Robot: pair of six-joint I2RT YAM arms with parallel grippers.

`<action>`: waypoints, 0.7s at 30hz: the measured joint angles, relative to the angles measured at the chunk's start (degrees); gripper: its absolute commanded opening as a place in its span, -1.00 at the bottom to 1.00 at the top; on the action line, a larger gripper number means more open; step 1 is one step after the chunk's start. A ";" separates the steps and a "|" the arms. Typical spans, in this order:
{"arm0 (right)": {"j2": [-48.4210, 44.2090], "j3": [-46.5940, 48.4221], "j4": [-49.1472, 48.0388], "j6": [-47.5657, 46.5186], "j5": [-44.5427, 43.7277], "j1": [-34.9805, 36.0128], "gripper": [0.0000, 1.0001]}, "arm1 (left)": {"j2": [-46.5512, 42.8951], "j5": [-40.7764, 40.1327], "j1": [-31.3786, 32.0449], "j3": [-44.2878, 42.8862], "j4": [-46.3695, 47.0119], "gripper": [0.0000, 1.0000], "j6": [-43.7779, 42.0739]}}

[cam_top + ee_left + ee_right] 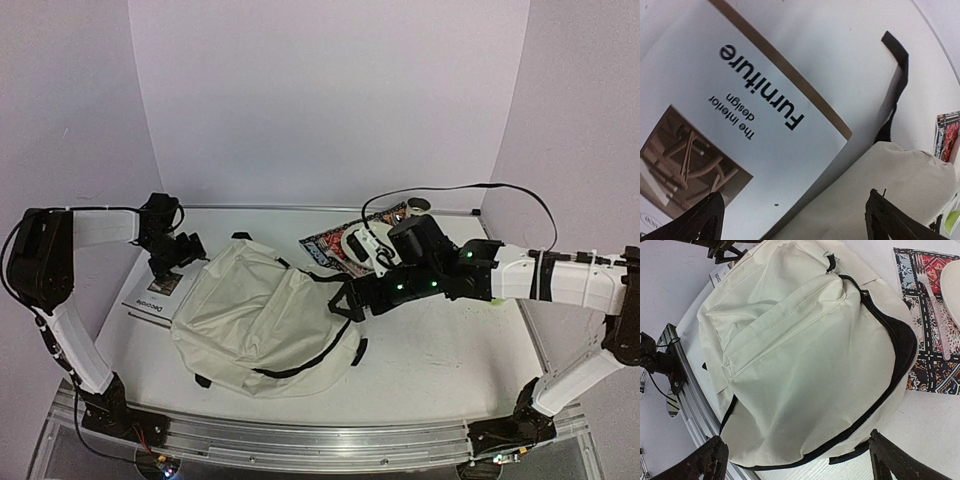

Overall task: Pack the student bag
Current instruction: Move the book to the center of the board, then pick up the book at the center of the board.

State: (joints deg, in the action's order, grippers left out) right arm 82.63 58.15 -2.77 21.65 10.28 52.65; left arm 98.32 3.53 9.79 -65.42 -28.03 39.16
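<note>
The student bag point(262, 322) lies flat in the middle of the table point(440, 360).

Only the left wrist view reads the cover of the book point(755, 125): "Furniture, The Interior design", with a brown stripe and a photo of wooden furniture. The bag's cream edge is just beside it.

Only the right wrist view shows a white fork point(935, 310) and the rim of a plate point(952, 285) on a patterned mat point(927, 355), just beside the bag's zippered side.

The top view alone shows both arms at once. The left gripper point(182, 250) hovers at the bag's far-left corner, over the book, fingers spread wide and empty. The right gripper point(345, 300) hangs over the bag's right edge, jaws wide, holding nothing.

The bag is creased cream fabric with a front pocket, black zipper trim curving along one side, and dark strap ends.
</note>
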 measured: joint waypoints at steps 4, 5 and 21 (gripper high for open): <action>-1.25 -0.65 0.04 -0.33 -0.22 -0.14 0.97 | -4.16 -1.81 -0.13 0.34 0.70 0.87 1.99; -1.46 -0.75 0.10 -0.49 -0.23 -0.15 0.97 | -6.44 -2.59 -0.68 1.29 1.20 0.84 3.00; -1.66 -1.69 0.24 -1.78 1.26 -0.38 0.97 | -31.15 2.73 -21.88 35.50 13.76 0.30 15.29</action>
State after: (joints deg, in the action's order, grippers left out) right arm 80.97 56.46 -2.52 19.87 11.54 52.27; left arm 67.17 6.26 -12.10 -29.92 -14.26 54.45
